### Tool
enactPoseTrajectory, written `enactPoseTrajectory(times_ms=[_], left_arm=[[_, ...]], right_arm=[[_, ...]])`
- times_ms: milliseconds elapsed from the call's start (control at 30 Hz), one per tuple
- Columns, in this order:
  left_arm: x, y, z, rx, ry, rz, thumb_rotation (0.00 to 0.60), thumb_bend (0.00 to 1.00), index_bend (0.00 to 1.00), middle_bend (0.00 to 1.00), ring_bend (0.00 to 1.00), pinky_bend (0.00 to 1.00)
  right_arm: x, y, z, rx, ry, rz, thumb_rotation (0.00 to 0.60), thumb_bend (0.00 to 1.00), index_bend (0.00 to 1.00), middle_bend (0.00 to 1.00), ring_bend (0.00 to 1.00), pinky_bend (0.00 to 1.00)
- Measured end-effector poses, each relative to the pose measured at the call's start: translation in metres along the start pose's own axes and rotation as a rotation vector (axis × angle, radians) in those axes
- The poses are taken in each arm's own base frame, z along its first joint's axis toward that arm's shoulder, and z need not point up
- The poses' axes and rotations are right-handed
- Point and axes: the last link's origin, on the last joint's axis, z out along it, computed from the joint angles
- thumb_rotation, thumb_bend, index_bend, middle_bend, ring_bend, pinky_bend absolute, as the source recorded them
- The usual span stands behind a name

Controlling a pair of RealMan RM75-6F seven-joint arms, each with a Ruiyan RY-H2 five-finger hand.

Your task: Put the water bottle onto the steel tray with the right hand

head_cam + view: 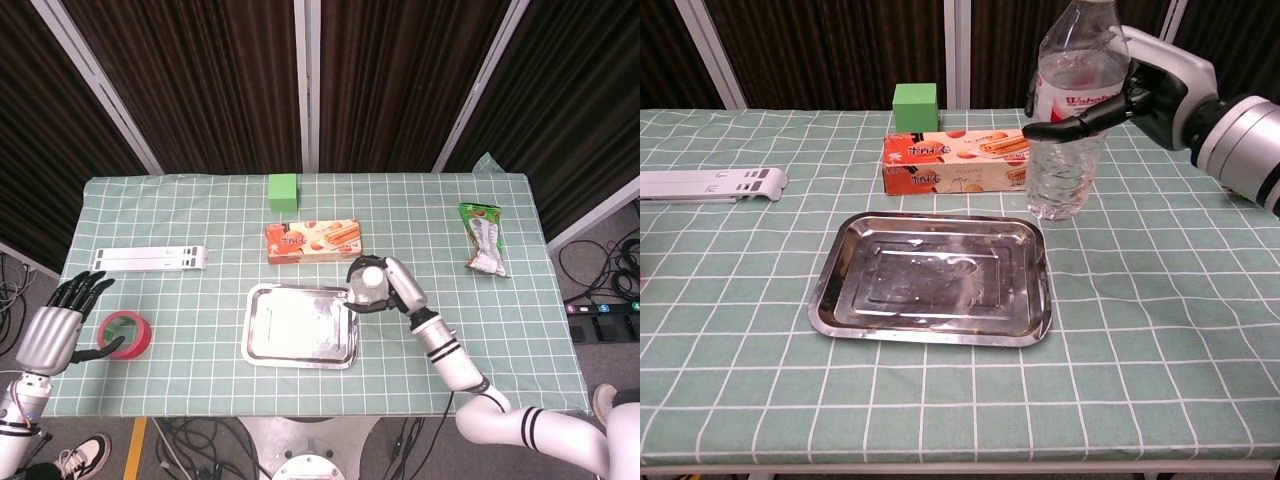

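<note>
1. Water bottle, a clear plastic one with a red-and-white label, stands upright in the grip of the right hand, whose dark fingers wrap round its middle just under the label.
2. From the chest view its base hangs just beside the tray's far right corner, seemingly clear of the table; from above, the white cap sits just right of the tray's far right corner.
3. Judging by the see-through body, it looks partly filled, so fairly light but top-tall and apt to tip; the thin ribbed wall will likely dent under a hard squeeze and could slide in smooth fingers. The mid-body hold near the label seems the sensible place.
4. Next out is the shiny rectangular steel tray, empty and flat on the green checked table; its slick floor may let the bottle skate.
5. Behind the tray lies an orange biscuit box, with a green cube beyond.
6. Far off, the left hand rests with fingers spread, holding nothing, beside a red tape roll.
</note>
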Motion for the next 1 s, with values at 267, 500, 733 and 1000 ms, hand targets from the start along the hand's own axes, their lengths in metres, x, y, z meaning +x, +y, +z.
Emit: enactPoseTrajectory(times_ms=[267, 500, 733, 1000], left_arm=[[-0.004, 0.003, 0.002, -0.022, -0.018, 0.005, 0.42, 0.22, 0.18, 0.19, 0.1, 0.16], [-0.003, 0.001, 0.0, -0.004, -0.008, -0.003, 0.418, 0.22, 0.18, 0.19, 0.1, 0.16], [-0.002, -0.001, 0.0, -0.008, -0.006, -0.003, 0.418, 0.22, 0.18, 0.19, 0.1, 0.16], [0.003, -0.005, -0.004, 0.015, 0.004, -0.001, 0.418, 0.22, 0.18, 0.19, 0.1, 0.16]], right_arm=[[0.043, 0.015, -0.037, -0.047, 0.108, -0.007, 0.6, 0.16, 0.73, 0.55, 0.39, 0.43], [-0.003, 0.013, -0.02, -0.037, 0.032, 0.041, 0.6, 0.16, 0.73, 0.55, 0.39, 0.43], [0.044, 0.022, -0.035, -0.063, 0.106, 0.01, 0.6, 0.16, 0.73, 0.55, 0.39, 0.43], [-0.02, 0.014, -0.012, -0.028, -0.02, 0.093, 0.6, 0.15, 0.73, 0.55, 0.39, 0.43]])
